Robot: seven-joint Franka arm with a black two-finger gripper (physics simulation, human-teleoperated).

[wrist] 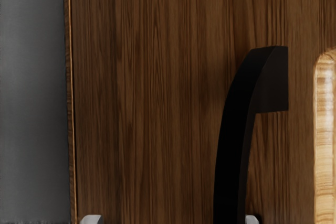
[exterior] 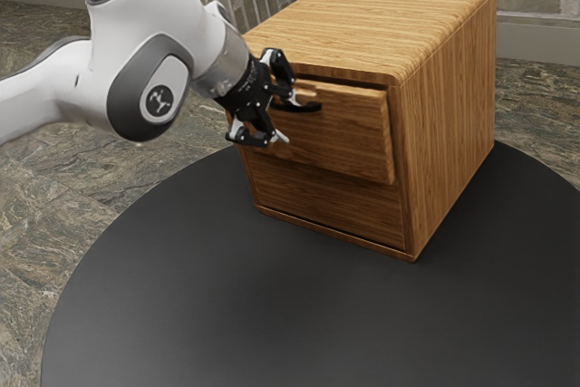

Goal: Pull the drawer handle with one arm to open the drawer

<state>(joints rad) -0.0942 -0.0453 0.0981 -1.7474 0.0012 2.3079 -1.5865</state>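
I judge the top drawer of the wooden cabinet, at the exterior view's centre, only partly out, with more pulling left. My gripper stands open, fingers spread either side of the black handle, not clamping it. The black round table at lower left looks free for the pull.

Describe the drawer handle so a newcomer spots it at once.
On the round black table stands a wooden cabinet. Its upper drawer juts out slightly, and the handle is the curved black bar on its front, the only dark part on the wood.
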